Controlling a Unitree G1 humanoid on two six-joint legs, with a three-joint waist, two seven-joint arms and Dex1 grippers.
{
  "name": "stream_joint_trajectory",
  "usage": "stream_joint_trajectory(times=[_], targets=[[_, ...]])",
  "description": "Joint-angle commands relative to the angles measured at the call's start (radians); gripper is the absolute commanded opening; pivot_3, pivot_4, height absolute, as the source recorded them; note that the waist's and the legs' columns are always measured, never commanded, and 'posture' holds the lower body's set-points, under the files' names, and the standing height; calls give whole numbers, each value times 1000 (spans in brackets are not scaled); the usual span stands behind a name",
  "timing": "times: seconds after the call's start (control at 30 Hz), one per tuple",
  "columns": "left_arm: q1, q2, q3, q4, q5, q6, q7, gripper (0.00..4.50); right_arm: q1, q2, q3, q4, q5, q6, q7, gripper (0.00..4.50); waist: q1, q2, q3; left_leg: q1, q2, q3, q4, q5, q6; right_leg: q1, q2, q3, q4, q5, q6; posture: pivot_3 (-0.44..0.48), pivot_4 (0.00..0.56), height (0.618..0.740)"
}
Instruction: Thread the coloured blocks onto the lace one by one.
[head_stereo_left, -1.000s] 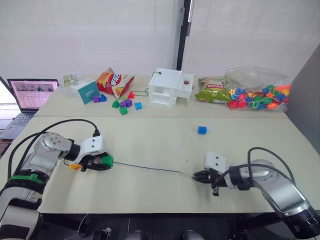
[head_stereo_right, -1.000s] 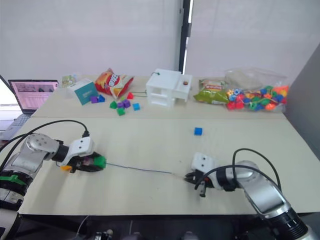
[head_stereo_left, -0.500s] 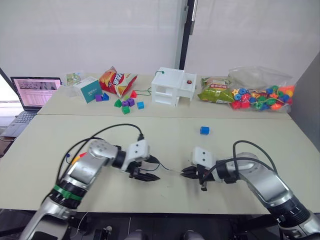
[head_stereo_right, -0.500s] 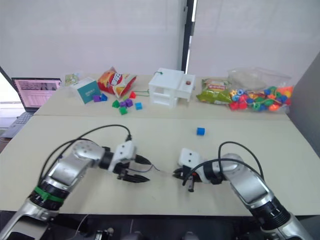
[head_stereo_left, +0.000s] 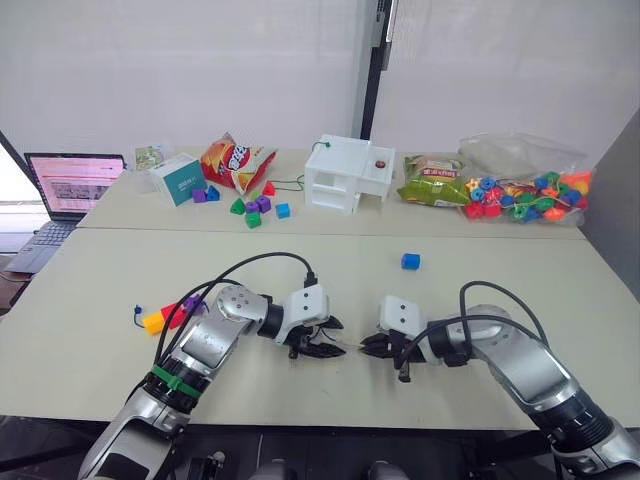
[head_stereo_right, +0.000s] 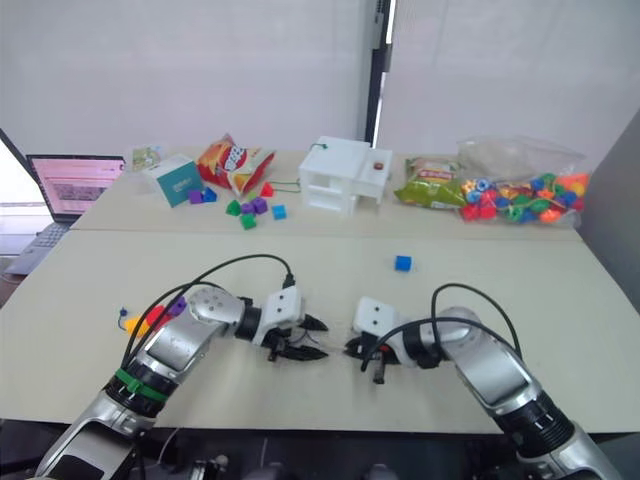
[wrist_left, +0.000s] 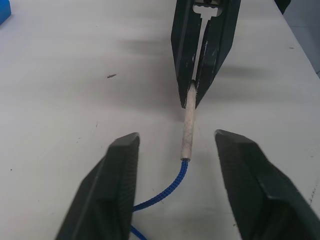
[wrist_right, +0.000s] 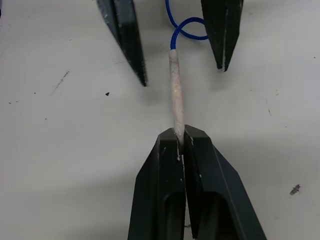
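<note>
A: Two grippers meet nose to nose at the near middle of the pale table (head_stereo_left: 480, 300). What is each doing?

B: The right gripper (wrist_right: 180, 137) has its black fingers pressed together on the pale stiff tip (wrist_right: 175, 90) of the long thin blue cord (wrist_left: 165, 192), so the tip juts out straight ahead of it, joined to the cord at its far end. The left gripper (wrist_left: 175, 147) faces it with its fingers spread, one on either side of the tip and touching nothing.

A: Why open like that?

B: My guess: it is lined up to take the tip over or to steady it. The cord curls into a small loop just beyond the tip, between the left fingers.

A: And the blocks?

B: Some small plastic ones are on the cord already, well out beyond the left arm: a yellow-orange cube (head_stereo_left: 153, 321), a red one (head_stereo_left: 173, 315) and a purple one (head_stereo_left: 193, 303). A blue cube (head_stereo_left: 410, 261) lies loose beyond the right gripper, not yet threaded.
</note>
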Motion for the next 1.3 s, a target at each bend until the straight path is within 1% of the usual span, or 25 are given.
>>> stream_joint_trajectory(times=[0.03,0.1,0.13,0.5,0.63,0.7,0.73,0.83,0.9,0.97,1.07,1.1,1.2,1.27,1.3], targets=[[-18,-4,11,-6,-9,-12,-5,1016,-3,1,-24,-25,10,4,-5,0,1,0,0,0,0,0,0,0,0,0,0,0,0,0,0,0,150,740],[-19,-9,9,-2,-6,-13,-1,317,-5,4,-24,-25,11,6,-7,0,2,0,0,0,0,0,0,0,0,0,0,0,0,0,0,0,150,740],[-19,-12,9,-3,-8,-10,0,38,-6,5,-24,-26,12,7,-8,0,2,0,0,0,0,0,0,0,0,0,0,0,0,0,0,0,150,740],[-20,-20,12,-9,-13,2,-2,38,3,1,-19,-40,13,21,-1,0,3,0,0,0,0,0,0,0,0,0,0,0,0,0,0,0,150,740],[-22,-15,16,-20,-17,11,-9,38,16,15,-28,-56,12,26,-29,0,3,0,0,0,0,0,0,0,0,0,0,0,0,0,0,0,150,740],[-22,-4,16,-22,-13,13,-13,0,27,29,-67,-65,27,52,-66,647,3,0,0,0,0,0,0,0,0,0,0,0,0,0,0,0,150,740],[-21,3,17,-24,-10,14,-14,0,40,27,-89,-73,33,64,-78,880,4,0,0,0,0,0,0,0,0,0,0,0,0,0,0,0,150,740],[-15,24,19,-32,-6,17,-20,0,81,19,-152,-89,55,96,-109,1916,5,0,0,0,0,0,0,0,0,0,0,0,0,0,0,0,150,740],[-3,46,30,-47,-11,25,-18,0,147,36,-262,-107,81,137,-182,2618,8,0,0,0,0,0,0,0,0,0,0,0,0,0,0,0,150,740],[8,60,38,-61,-14,34,-11,0,198,75,-347,-126,90,167,-268,3285,7,0,0,0,0,-1,0,0,0,1,0,-1,0,0,0,0,150,740],[28,78,47,-84,-18,49,1,0,225,198,-444,-149,67,203,-465,4348,4,0,0,1,0,-1,-1,0,0,1,0,0,0,0,0,0,150,740],[33,80,52,-90,-20,56,6,0,219,249,-460,-144,35,207,-551,4432,1,0,0,1,0,-1,-1,0,0,1,0,0,0,0,0,0,150,740],[48,83,57,-105,-23,71,14,0,182,405,-457,-109,-53,188,-775,4432,-4,0,0,1,0,0,-2,1,-2,-2,1,2,2,0,0,0,150,740],[54,83,57,-112,-22,76,17,0,141,504,-431,-67,-101,159,-892,4432,-8,0,0,0,0,0,-2,2,-3,-4,1,3,3,0,0,0,150,740],[55,83,57,-113,-22,78,18,0,127,533,-423,-51,-120,151,-927,4432,-10,0,0,-1,-1,1,-2,2,-4,-6,0,3,5,0,0,0,150,740]])
